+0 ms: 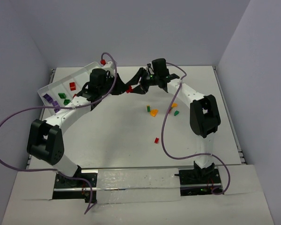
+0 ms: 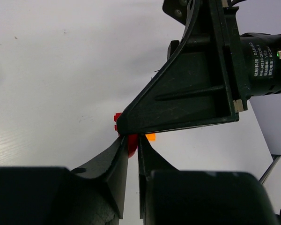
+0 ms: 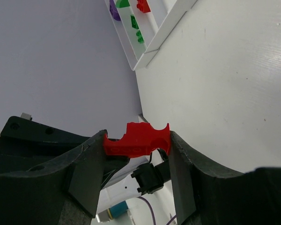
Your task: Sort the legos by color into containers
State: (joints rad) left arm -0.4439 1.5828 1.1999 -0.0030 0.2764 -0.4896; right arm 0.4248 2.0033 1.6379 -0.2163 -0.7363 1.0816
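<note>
Red brick [image 1: 129,89] hangs above mid-table, between the two tool tips. The right gripper [image 3: 138,146] is clamped on it with its long axis bridging the gap from finger to finger, and the left gripper [image 2: 132,140] meets it nose to nose, its fingers drawn nearly together onto the brick's exposed lower end. The tray [image 1: 84,70] lies on the left arm's side, just behind its wrist, so the left arm is the nearer carrier, and I judge the right fingers must let go first. The orange piece [image 1: 153,112] and other loose bricks sit on the table nearer the bases, out of the path.
</note>
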